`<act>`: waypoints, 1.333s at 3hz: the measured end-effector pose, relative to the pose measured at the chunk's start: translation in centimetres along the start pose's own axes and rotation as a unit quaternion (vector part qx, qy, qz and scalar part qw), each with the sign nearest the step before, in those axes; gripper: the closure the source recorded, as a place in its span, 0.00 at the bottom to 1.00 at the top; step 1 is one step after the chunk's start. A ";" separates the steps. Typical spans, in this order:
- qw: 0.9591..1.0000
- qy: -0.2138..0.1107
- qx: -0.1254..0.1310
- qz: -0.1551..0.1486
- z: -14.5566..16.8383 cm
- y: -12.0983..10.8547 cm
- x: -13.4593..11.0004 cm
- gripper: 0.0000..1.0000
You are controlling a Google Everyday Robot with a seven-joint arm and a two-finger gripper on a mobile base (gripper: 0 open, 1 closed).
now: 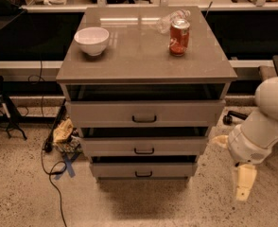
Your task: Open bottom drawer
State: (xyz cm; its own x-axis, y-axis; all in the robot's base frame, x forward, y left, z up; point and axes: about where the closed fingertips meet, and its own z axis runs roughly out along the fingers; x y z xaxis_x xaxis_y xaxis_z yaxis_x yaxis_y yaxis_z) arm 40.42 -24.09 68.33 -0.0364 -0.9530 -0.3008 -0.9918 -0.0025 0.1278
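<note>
Cream-coloured gripper (243,186) hangs low at the right edge, fully open, well apart from the bottom drawer (113,170), lowest of three, which shows only its front and small black handle (143,174), its tray hidden; farther back, a bowl (91,40) and can (179,37) stand on the tabletop (139,64).

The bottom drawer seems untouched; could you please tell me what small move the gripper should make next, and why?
Probably swing the gripper left toward the black handle of the bottom drawer. The gripper hangs pointing down to the right of the cabinet, well apart from that handle, so it must close the gap before it can pull.
</note>
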 end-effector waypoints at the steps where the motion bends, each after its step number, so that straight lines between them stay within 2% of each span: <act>1: 0.999 -0.023 -0.022 -0.025 8.2 -3.1 2.2 0.00; 2: 0.997 -0.058 -0.033 -0.046 16.1 -6.9 2.8 0.00; 3: 0.992 -0.096 -0.066 -0.042 24.2 -8.6 2.4 0.00; 4: 0.989 -0.110 -0.095 -0.031 27.9 -7.2 2.8 0.00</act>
State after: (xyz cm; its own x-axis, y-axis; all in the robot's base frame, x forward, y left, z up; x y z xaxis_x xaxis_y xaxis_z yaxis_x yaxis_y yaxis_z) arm 44.07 -18.29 40.24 -0.0218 -0.8602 -0.5095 -0.9527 -0.1366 0.2714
